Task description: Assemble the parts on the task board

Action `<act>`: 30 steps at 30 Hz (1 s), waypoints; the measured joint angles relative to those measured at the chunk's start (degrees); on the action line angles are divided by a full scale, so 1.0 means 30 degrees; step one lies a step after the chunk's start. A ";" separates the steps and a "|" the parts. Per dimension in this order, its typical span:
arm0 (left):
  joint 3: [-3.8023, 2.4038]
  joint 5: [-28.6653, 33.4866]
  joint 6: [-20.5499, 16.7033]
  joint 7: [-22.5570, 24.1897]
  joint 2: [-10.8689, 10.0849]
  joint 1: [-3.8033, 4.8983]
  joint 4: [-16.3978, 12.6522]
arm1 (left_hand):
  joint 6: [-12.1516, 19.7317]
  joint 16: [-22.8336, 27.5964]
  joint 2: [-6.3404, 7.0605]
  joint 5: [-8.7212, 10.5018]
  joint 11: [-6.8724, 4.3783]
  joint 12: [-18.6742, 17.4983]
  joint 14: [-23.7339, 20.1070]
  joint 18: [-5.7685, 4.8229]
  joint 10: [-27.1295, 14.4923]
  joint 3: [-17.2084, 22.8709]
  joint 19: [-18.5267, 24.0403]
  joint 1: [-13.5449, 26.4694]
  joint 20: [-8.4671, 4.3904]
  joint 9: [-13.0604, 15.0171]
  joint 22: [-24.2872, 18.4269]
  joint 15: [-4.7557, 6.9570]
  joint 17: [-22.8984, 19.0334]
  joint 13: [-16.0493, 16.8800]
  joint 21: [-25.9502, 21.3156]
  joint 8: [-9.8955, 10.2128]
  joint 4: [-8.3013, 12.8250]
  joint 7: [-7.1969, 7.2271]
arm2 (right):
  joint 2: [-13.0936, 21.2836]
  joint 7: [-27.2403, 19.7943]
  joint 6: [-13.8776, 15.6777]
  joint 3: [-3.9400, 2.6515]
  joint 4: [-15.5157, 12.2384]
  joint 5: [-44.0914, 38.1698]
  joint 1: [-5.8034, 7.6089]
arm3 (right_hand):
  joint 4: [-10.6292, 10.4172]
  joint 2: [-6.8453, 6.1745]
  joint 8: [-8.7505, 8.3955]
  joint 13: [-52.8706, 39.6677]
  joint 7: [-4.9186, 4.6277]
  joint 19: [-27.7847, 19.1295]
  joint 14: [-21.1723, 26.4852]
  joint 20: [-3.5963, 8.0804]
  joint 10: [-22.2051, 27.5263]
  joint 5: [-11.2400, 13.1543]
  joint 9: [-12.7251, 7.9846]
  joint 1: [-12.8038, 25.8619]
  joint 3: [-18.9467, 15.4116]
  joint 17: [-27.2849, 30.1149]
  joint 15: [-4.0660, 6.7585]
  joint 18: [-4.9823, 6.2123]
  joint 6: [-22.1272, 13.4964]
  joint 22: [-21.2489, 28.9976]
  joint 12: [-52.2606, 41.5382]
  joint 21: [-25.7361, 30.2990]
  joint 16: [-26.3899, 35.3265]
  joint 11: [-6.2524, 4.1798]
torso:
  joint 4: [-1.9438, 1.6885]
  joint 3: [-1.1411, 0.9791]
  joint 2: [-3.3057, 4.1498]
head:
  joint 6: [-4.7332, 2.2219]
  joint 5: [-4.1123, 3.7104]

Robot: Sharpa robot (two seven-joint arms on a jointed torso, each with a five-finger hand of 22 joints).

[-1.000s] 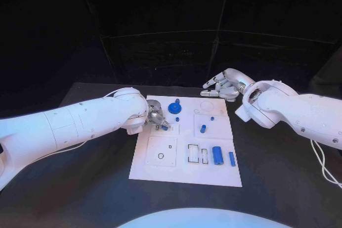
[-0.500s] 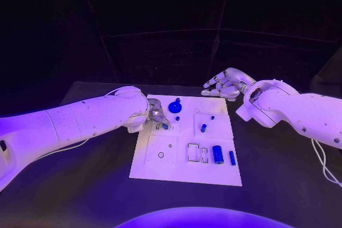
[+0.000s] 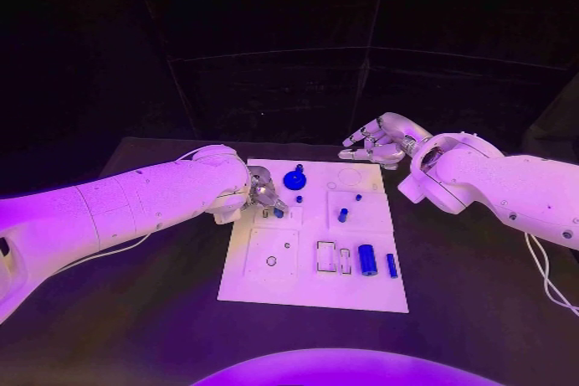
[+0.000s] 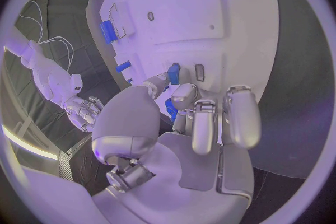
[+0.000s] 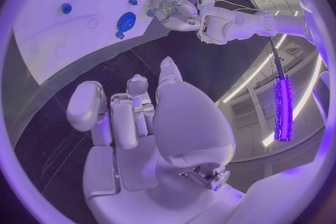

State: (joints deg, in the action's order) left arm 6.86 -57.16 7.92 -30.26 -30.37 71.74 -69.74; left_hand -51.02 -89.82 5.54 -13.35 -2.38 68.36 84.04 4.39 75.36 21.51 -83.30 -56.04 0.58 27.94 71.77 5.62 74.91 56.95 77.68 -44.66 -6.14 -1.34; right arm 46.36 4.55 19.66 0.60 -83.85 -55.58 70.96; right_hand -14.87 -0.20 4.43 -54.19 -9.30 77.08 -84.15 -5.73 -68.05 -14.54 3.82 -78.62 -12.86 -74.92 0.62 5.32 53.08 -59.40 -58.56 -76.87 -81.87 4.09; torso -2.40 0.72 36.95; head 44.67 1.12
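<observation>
In the head view, the left hand (image 3: 263,198) is staying at the task board (image 3: 316,235), fingers pinching a small blue part (image 3: 279,211) at the board's left side (barely shifted, insertion seemingly unfinished). In the left wrist view, the part is sitting beside a slot (image 4: 199,72). In the right wrist view, the right hand (image 5: 140,117) is hovering off the board over the desk (image 5: 84,95), fingers loosely spread, holding nothing.

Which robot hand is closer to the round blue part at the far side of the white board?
Left. The left robot hand is over the task board, just beside the round blue part, pinching a small blue part. The right robot hand hovers beyond the board's far right corner.
</observation>
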 measured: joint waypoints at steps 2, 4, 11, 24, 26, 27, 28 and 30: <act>0.0001 0.0017 0.0011 -0.0003 0.0013 0.0000 0.0002 | 0.0000 0.0000 0.0000 0.0000 -0.0064 0.0085 0.0000 0.0001 0.0064 -0.0137 -0.0058 0.0000 -0.0058 0.0000 0.0042 0.0000 0.0000 0.0041 0.0000 0.0000 0.0016 0.0000 | 0.0005 -0.0004 -0.0003 0.0000 0.0000 0.0027 0.0000 | 0.0000 0.0000 0.0000 -0.0001 0.0000 0.0000 0.0000 0.0001 0.0000 0.0000 0.0000 0.0000 0.0000 0.0000 0.0001 0.0000 0.0000 0.0000 0.0000 0.0000 0.0000 0.0000 | 0.0000 0.0000 0.0000 | 0.0000 -0.0013; 0.0002 0.0027 0.0018 -0.0005 0.0021 -0.0001 0.0003 | 0.0000 0.0000 0.0000 0.0000 -0.0064 0.0085 0.0000 0.0001 0.0063 -0.0136 -0.0058 0.0000 -0.0058 0.0001 0.0042 0.0000 0.0000 0.0041 0.0000 0.0000 0.0016 0.0000 | 0.0009 -0.0006 -0.0005 0.0000 0.0000 0.0047 0.0000 | 0.0000 0.0000 0.0000 -0.0001 -0.0001 0.0001 0.0000 0.0001 0.0000 0.0000 0.0000 0.0000 0.0000 0.0000 0.0000 0.0000 0.0000 0.0015 0.0000 0.0055 0.0000 0.0000 | 0.0000 0.0000 0.0000 | 0.0015 -0.0016; 0.0003 0.0052 0.0024 -0.0009 0.0027 -0.0004 0.0011 | -0.0019 0.0000 0.0000 0.0000 -0.0063 0.0159 0.0001 0.0002 0.0063 -0.0789 -0.0058 0.0000 -0.0057 0.0001 0.0111 -0.0001 0.0000 0.0124 0.0017 0.0001 -0.0182 -0.0004 | 0.0022 -0.0009 -0.0012 0.0000 -0.0012 0.0089 0.0000 | -0.0057 -0.0001 0.0000 0.0006 0.0000 0.0001 0.0000 0.0001 -0.0001 0.0001 0.0000 -0.0001 -0.0057 0.0001 0.0000 0.0000 0.0000 0.0039 0.0000 0.0114 0.0074 0.0000 | 0.0000 0.0000 -0.0009 | 0.0016 -0.0040; 0.0003 0.0077 -0.0121 -0.0009 0.0045 -0.0004 0.0002 | -0.0161 0.0000 -0.0290 0.0015 -0.0133 0.0293 0.0001 0.0002 0.0132 -0.3005 -0.0123 0.0290 -0.0122 -0.0100 0.0322 -0.0002 -0.0001 0.0273 0.0104 -0.0076 -0.1421 0.0040 | 0.0020 -0.0010 -0.0013 0.0000 -0.0012 0.0126 0.0002 | -0.0211 -0.0046 0.0000 0.0092 0.0000 -0.0068 0.0000 0.0071 -0.0001 0.0386 0.0000 0.0153 -0.0211 0.0003 0.0000 0.0002 0.0001 0.0140 0.0072 0.0114 0.0177 0.0000 | 0.0000 0.0002 -0.0007 | -0.0004 -0.0059; 0.0003 0.0079 -0.0154 -0.0009 0.0041 -0.0004 0.0005 | -0.0228 0.0000 -0.0290 0.0398 -0.0133 0.0293 0.0001 0.0001 0.0131 -0.3424 -0.0122 0.0289 -0.0122 -0.0111 0.0353 -0.0002 0.0000 0.0293 0.0104 -0.0076 -0.1640 0.0106 | 0.0020 -0.0010 -0.0013 0.0000 -0.0011 0.0129 0.0002 | -0.0244 -0.0023 0.0000 0.0108 0.0000 -0.0069 0.0000 0.0071 -0.0001 0.0617 0.0001 0.0176 -0.0244 0.0003 0.0000 0.0001 0.0000 0.0140 0.0072 0.0114 0.0178 0.0001 | 0.0000 0.0002 -0.0007 | 0.0000 -0.0059; 0.0003 0.0080 -0.0174 -0.0009 0.0032 -0.0004 0.0004 | -0.0229 0.0000 -0.0290 0.0627 -0.0133 0.0293 0.0000 0.0001 0.0132 -0.3630 -0.0122 0.0289 -0.0122 -0.0112 0.0361 -0.0002 0.0000 0.0294 0.0104 -0.0078 -0.1777 0.0107 | 0.0020 -0.0010 -0.0013 0.0000 -0.0010 0.0130 0.0002 | -0.0261 -0.0026 0.0000 0.0108 0.0000 -0.0068 0.0000 0.0071 -0.0001 0.0618 0.0000 0.0174 -0.0261 0.0002 0.0000 0.0001 0.0000 0.0147 0.0073 0.0131 0.0177 0.0001 | 0.0000 0.0002 -0.0005 | 0.0009 -0.0071; 0.0003 0.0081 -0.0203 -0.0009 0.0012 -0.0004 -0.0001 | -0.0228 0.0000 -0.0290 0.0912 -0.0135 0.0293 0.0000 0.0002 0.0133 -0.3866 -0.0123 0.0289 -0.0122 -0.0133 0.0362 -0.0002 0.0000 0.0293 0.0104 -0.0148 -0.1912 0.0107 | 0.0021 -0.0010 -0.0013 0.0000 -0.0005 0.0133 0.0002 | -0.0261 -0.0026 0.0000 0.0107 0.0000 -0.0068 0.0000 0.0071 -0.0001 0.0640 0.0000 0.0173 -0.0261 0.0003 0.0000 0.0001 0.0000 0.0168 0.0072 0.0188 0.0178 0.0001 | 0.0000 0.0002 -0.0007 | 0.0015 -0.0077; 0.0001 0.0083 -0.0261 -0.0009 -0.0048 -0.0005 -0.0046 | -0.0229 0.0000 -0.0346 0.1882 -0.0201 0.0293 0.0000 0.0002 0.0200 -0.4499 -0.0122 0.0234 -0.0122 -0.0155 0.0361 -0.0002 0.0000 0.0293 0.0104 -0.0147 -0.2236 0.0107 | 0.0021 -0.0010 -0.0012 0.0000 0.0002 0.0135 0.0002 | -0.0262 -0.0026 0.0000 0.0107 0.0000 -0.0068 0.0000 0.0071 -0.0001 0.0730 0.0001 0.0173 -0.0261 0.0003 0.0000 0.0002 0.0000 0.0169 0.0072 0.0189 0.0178 0.0001 | 0.0000 0.0002 -0.0007 | 0.0016 -0.0081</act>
State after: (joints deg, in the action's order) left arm 6.86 -56.91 7.14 -30.29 -30.51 71.73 -69.87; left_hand -51.71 -89.82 4.50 -7.70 -2.98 69.23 84.04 4.40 75.96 8.01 -83.66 -55.34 0.22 27.47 72.85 5.62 74.91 57.82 78.00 -45.10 -12.85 -1.02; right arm 46.42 4.52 19.62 0.60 -83.84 -55.17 70.97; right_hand -15.65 -0.28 4.43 -53.86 -9.30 76.87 -84.15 -5.51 -68.06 -12.34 3.82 -78.10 -13.65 -74.91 0.62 5.33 53.08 -58.89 -58.35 -76.31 -81.34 4.09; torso -2.40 0.73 36.93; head 44.72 0.88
